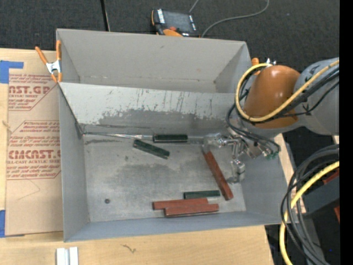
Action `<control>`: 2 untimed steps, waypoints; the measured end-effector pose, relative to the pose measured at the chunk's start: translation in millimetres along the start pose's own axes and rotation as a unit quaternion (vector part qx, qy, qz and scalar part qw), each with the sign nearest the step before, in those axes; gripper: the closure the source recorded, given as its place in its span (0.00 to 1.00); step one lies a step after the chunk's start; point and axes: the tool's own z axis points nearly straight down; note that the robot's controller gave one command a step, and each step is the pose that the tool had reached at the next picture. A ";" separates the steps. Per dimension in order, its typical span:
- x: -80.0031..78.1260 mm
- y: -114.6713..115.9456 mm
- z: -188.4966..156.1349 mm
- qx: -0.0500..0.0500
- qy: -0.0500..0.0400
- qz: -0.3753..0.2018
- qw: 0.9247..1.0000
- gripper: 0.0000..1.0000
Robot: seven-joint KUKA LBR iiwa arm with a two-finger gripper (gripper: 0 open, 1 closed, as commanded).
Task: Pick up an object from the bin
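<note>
1. reddish-brown stick [218,175], long and flat, lies slanted on the floor in the right part of the bin [110,175]; its upper end points toward the back wall and its lower end toward the front right corner
2. gripper [237,164] hangs low in the right part of the bin, just beside the upper half of this stick, on its right; how wide it stands i cannot make out
3. short green stick [201,194] lies flat close to the slanted stick's lower end
4. pair of reddish-brown sticks [185,206] lies side by side along the front wall, just below the short green stick
5. back green stick [170,138] lies at the foot of the back wall, left of the gripper
6. tilted green stick [150,149] lies just left of and in front of it, well apart from the gripper
</note>
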 end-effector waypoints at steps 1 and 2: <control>-20.6 -5.8 21.7 0.002 -0.002 -0.165 0.986 0.00; -20.7 -6.8 20.3 0.003 -0.002 -0.165 0.986 1.00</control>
